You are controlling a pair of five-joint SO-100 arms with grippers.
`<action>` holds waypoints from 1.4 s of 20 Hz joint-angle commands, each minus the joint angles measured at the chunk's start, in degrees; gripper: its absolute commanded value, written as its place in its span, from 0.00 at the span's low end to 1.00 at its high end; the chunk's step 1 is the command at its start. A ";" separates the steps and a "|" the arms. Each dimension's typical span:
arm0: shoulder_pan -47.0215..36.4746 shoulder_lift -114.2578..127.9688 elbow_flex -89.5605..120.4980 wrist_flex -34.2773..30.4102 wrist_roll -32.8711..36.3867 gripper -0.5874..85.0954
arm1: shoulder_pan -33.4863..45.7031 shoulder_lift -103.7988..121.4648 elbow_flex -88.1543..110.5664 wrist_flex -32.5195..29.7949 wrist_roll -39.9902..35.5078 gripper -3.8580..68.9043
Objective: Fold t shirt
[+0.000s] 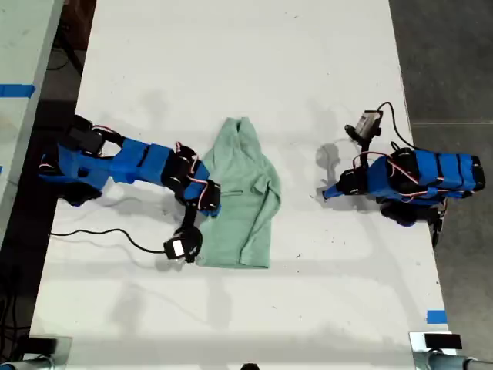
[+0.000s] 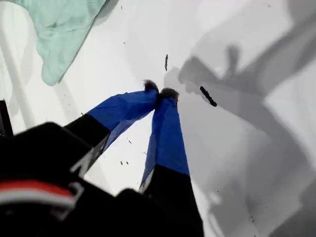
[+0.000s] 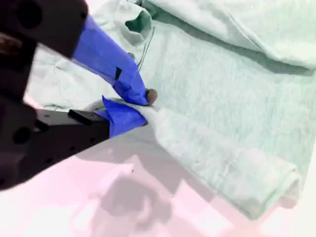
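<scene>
The pale mint-green t shirt [image 1: 246, 193] lies wrinkled and partly folded lengthwise in the middle of the white table [image 1: 231, 62]. My second gripper [image 1: 209, 202] reaches it from the exterior view's left. In the second wrist view this gripper [image 3: 144, 106] is shut on a fold at the edge of the t shirt [image 3: 222, 89]. My first gripper [image 1: 327, 193] rests on bare table at the exterior view's right, a short gap from the shirt. In the first wrist view my first gripper [image 2: 160, 91] is shut on nothing, with a corner of the t shirt [image 2: 59, 24] beyond it.
A black cable [image 1: 100, 235] trails across the table at the exterior view's left, near the second arm. A blue tape mark [image 1: 436, 316] sits at the exterior view's lower right table edge. Dark floor borders the table on both sides.
</scene>
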 commanded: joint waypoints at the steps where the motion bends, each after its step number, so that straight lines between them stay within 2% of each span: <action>1: -2.64 -1.14 -3.16 -7.29 4.31 0.01 | 0.35 0.79 3.08 0.26 0.18 0.08; 6: -3.69 -9.14 -4.13 -17.31 10.28 0.01 | 0.35 0.79 3.08 0.26 0.18 0.08; 8: -3.52 -11.07 -4.39 -19.25 11.07 0.23 | 0.35 0.79 3.08 0.26 0.18 0.08; 10: -3.60 -10.90 -4.39 -18.63 12.22 0.25 | 0.35 0.79 3.08 0.26 0.18 0.08; 12: -3.87 -7.65 -4.39 -17.58 13.97 0.23 | 0.35 0.79 3.08 0.26 0.18 0.08; 14: -4.04 -2.72 -4.39 -16.52 16.00 0.17 | 0.44 0.79 3.08 0.26 0.18 0.08; 15: -4.13 0.35 -4.31 -14.68 16.08 0.13 | 0.44 0.79 3.08 0.26 0.18 0.08; 16: -4.22 3.96 -4.13 -12.30 15.73 0.02 | 0.44 0.79 3.08 0.26 0.18 0.08; 20: -3.25 24.96 6.86 -7.73 13.01 0.01 | 0.44 0.79 3.08 0.26 0.18 0.08; 22: -4.13 38.85 23.47 -12.66 11.43 0.01 | 0.44 0.79 3.08 0.26 0.18 0.08; 27: -6.50 87.01 84.29 -39.11 6.50 0.01 | 0.44 0.79 3.08 0.26 0.18 0.08; 28: -7.38 97.73 94.22 -40.61 5.54 0.01 | 0.44 0.79 3.08 0.26 0.18 0.08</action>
